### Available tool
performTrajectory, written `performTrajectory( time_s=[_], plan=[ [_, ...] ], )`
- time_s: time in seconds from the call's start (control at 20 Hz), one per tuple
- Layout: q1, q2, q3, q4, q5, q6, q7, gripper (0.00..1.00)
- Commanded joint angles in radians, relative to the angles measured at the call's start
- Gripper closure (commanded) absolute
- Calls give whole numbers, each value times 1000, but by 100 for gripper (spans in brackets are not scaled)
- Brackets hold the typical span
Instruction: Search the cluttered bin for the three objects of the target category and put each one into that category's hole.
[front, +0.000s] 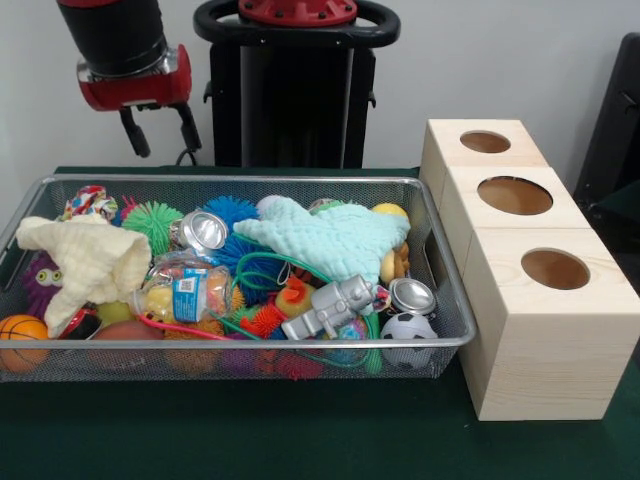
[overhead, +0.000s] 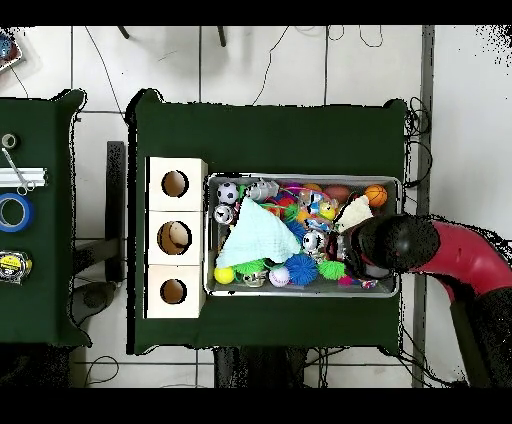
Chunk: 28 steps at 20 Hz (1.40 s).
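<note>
The wire mesh bin (front: 250, 181) stands on the green table, full of clutter: a pale yellow cloth (front: 85, 262), a mint green cloth (front: 330, 240), two silver cans (front: 203, 230) (front: 412, 296), a silver robot toy (front: 335, 305), a crushed plastic bottle (front: 185, 290), spiky balls (front: 152, 222), a small soccer ball (front: 408, 328) and a basketball (front: 22, 335). My gripper (front: 160, 132) hangs open and empty above the bin's far left corner, clear of the contents. In the overhead view the arm (overhead: 400, 243) covers the bin's (overhead: 209, 235) right end and hides the gripper.
Three pale wooden boxes with round holes (front: 485, 141) (front: 515, 195) (front: 555, 268) stand in a row against the bin's right side, and also show in the overhead view (overhead: 175, 237). A side table holds blue tape (overhead: 12, 212) and a yellow tape measure (overhead: 12, 264).
</note>
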Motion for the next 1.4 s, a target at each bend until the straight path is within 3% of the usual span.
performTrajectory(
  time_s=[0.05, 1.4],
  plan=[
    [44, 80, 23, -3, -81, -65, -102, 0],
    [-19, 175, 12, -25, -142, -139, -129, 0]
  ],
)
